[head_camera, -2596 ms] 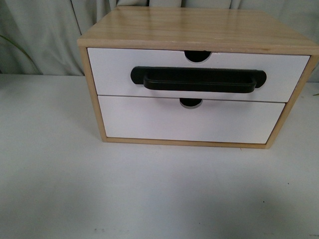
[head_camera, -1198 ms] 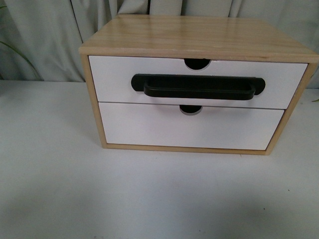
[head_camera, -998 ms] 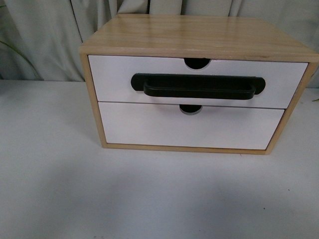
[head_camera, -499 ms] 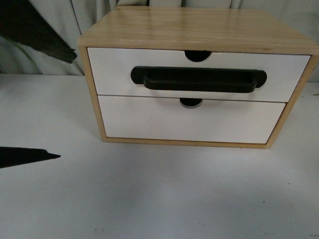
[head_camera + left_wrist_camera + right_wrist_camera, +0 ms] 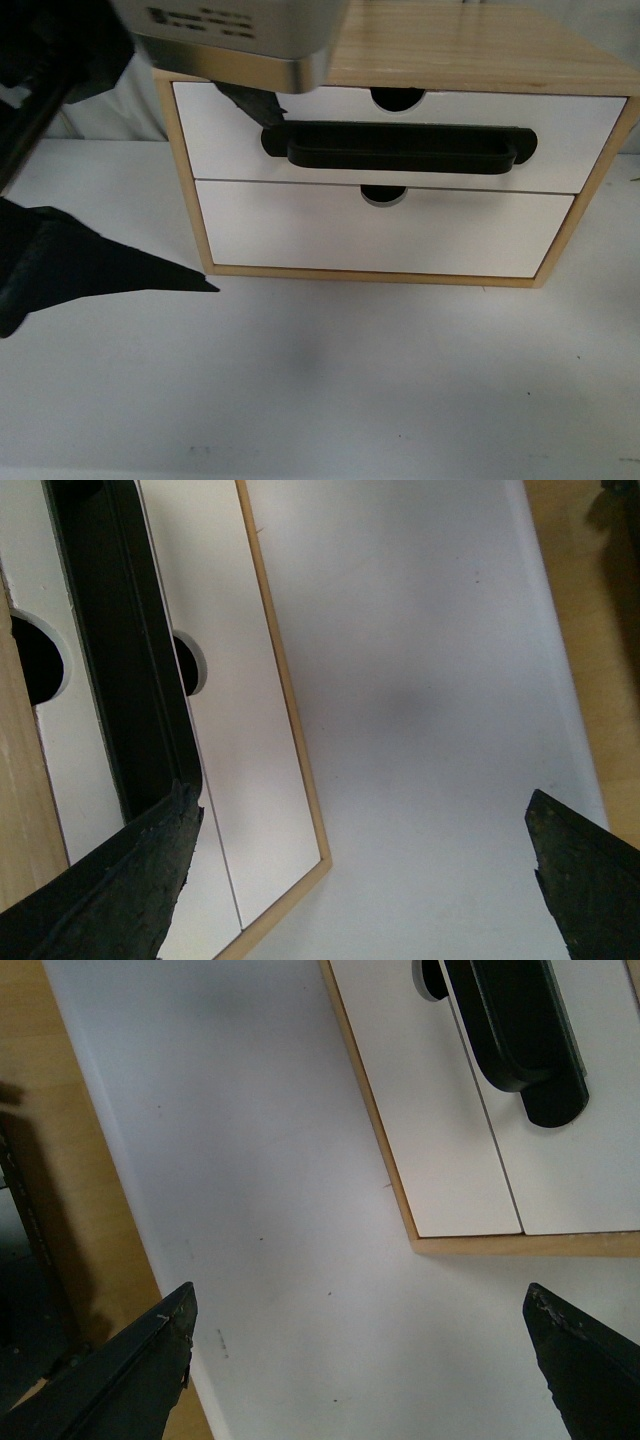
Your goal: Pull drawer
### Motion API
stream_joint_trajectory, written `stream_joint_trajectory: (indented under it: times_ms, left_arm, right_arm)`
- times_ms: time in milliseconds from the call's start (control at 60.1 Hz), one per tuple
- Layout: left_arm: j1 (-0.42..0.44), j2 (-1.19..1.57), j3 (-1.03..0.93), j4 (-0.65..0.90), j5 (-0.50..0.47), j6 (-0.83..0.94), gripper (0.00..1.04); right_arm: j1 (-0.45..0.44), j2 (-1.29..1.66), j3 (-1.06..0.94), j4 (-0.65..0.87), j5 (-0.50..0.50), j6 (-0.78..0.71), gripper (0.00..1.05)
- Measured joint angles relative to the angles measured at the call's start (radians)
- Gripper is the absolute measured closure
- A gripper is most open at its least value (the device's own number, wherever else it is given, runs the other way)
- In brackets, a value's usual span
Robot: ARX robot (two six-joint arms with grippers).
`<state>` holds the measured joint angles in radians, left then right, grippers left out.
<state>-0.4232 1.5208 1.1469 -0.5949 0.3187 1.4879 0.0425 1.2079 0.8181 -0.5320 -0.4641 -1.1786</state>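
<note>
Left pincer (image 5: 360, 805) apart by the drawer (image 5: 572, 140) handle (image 5: 400, 148); right pincer (image 5: 360, 1305) apart over table (image 5: 270, 1160).

We see soft, even light with no hard glare, only a faint grey shadow on the white table (image 5: 330, 350). An arm's housing (image 5: 230, 35) and the dark gripper fingers (image 5: 80, 270) sit close to the lens and blur at their edges — the drawer (image 5: 570, 140) stays fairly sharp.
</note>
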Motion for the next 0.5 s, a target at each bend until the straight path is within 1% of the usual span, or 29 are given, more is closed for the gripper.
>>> stream_joint_trajectory:
  times_ms: [300, 499]
  left_arm:
    - [-0.039, 0.105, 0.079, 0.039, -0.066, -0.033, 0.06]
    - [-0.044, 0.167, 0.120, 0.057, -0.093, -0.038, 0.06]
  right_arm:
    - [0.045, 0.109, 0.047, 0.064, -0.021, -0.002, 0.09]
    - [0.065, 0.145, 0.064, 0.095, -0.026, 0.010, 0.09]
